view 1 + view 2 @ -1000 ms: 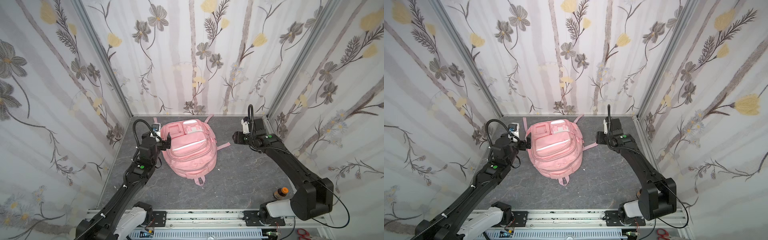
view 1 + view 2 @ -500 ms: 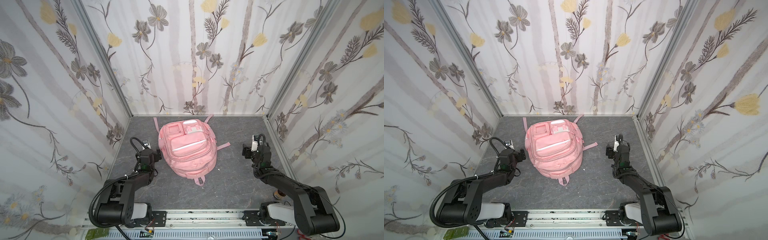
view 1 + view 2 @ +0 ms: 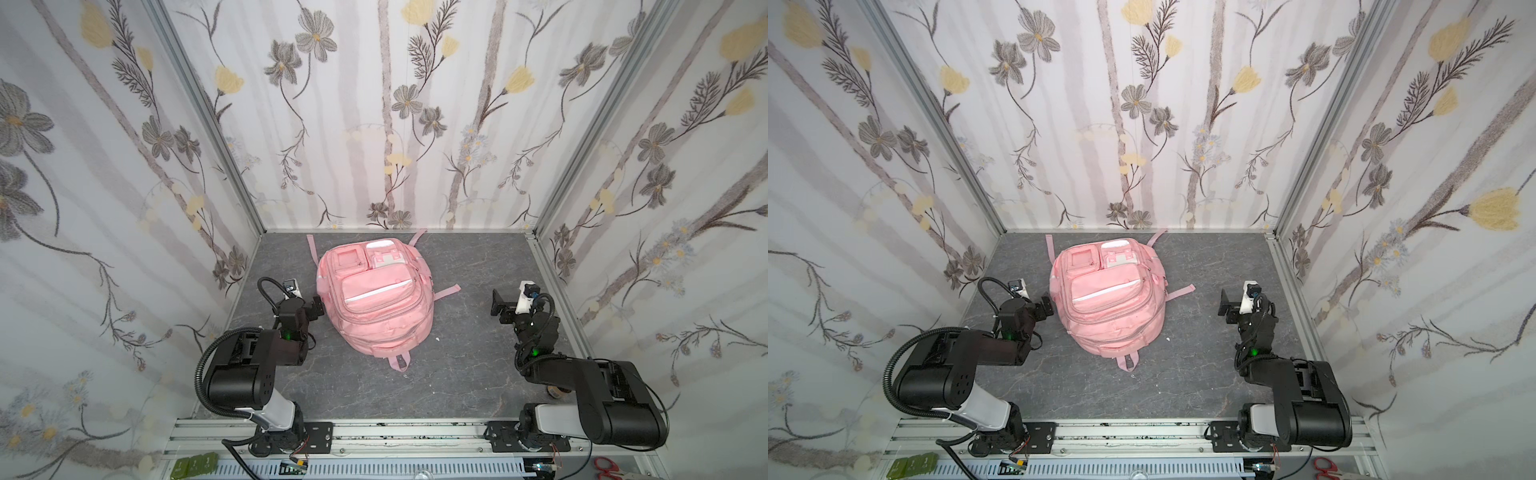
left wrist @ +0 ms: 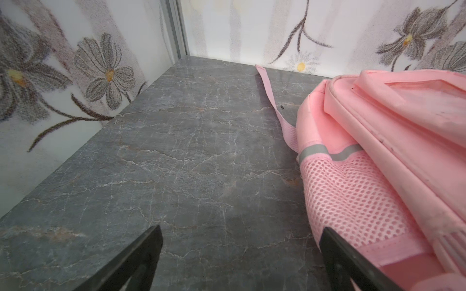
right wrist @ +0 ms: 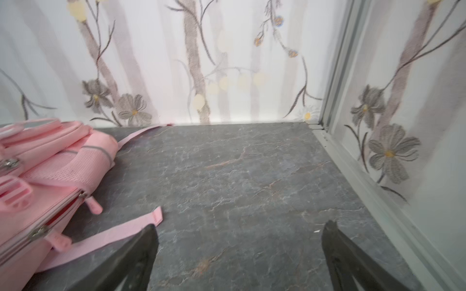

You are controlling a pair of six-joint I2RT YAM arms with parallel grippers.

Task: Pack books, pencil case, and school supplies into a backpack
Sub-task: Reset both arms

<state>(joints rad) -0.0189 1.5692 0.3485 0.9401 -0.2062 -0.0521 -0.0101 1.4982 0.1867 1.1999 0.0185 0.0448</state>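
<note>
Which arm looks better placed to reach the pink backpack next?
Left, probably. The left tool, open, sits right beside the mesh side pocket of the large pink fabric backpack; the right tool, also open, stands apart from it across grey marbled tabletop, with only a loose pink strap nearby.

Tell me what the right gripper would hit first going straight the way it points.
Looks free: the right gripper faces bare table up to the back wall, backpack off to one side; depth unclear.
</note>
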